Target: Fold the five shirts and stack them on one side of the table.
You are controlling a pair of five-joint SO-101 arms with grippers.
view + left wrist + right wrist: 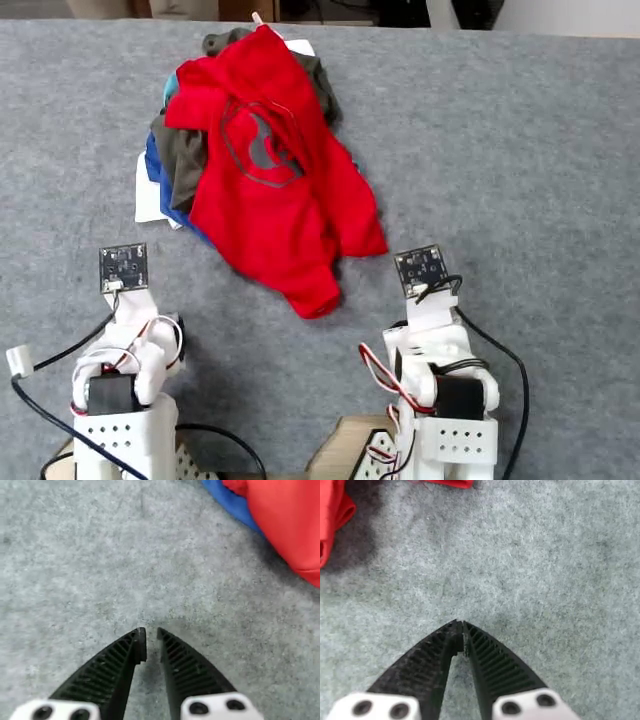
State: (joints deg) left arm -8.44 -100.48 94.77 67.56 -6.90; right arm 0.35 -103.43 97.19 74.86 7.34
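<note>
A heap of shirts lies unfolded at the table's back left. A red shirt (pixel 270 190) with a grey print is spread over the top. Under it show a dark grey shirt (pixel 185 160), a blue one (pixel 155 165), a white one (pixel 150 197) and a sliver of teal (pixel 170 88). Both arms sit folded back at the near edge. My left gripper (pixel 149 636) is slightly open and empty over bare carpet, with the blue shirt (pixel 235 502) and red shirt (pixel 285 520) ahead of it. My right gripper (pixel 460 629) is shut and empty, the red shirt's hem (pixel 335 515) off to one side.
A grey carpet-like cover (pixel 500 150) spans the whole table, and its right half is bare. A wooden block (pixel 345 445) sits between the two arm bases at the near edge. Cables trail from each arm.
</note>
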